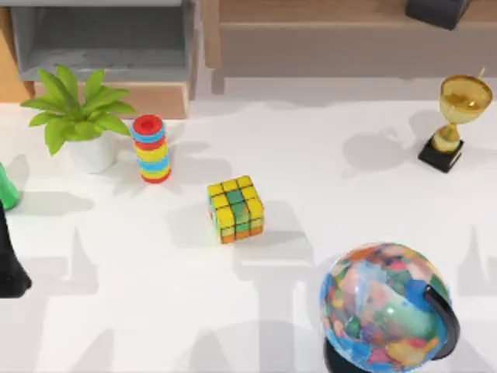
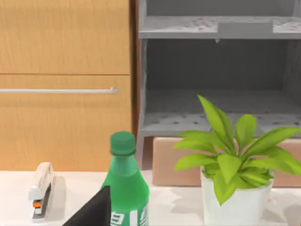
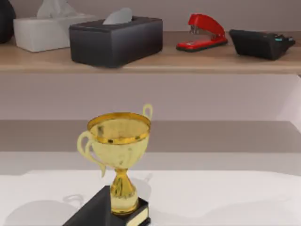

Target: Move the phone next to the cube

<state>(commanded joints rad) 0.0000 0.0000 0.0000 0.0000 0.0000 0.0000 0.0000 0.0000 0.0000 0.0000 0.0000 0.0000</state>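
Tentatively, the dark mass at the table's left edge is taken as the left gripper; whether it is spread or pinching cannot be told. A dark wedge is seen right below its wrist camera, just beside the green bottle. It may be the phone, but this is not confirmed. The cube is set well apart from the gripper, toward the table's middle, past the plant and ring stack. Step is judged as early: phone not yet beside cube. Next, a confirmed grasp is needed, then a carry to the bare patch beside the cube. The right arm is judged idle, faced at the trophy.
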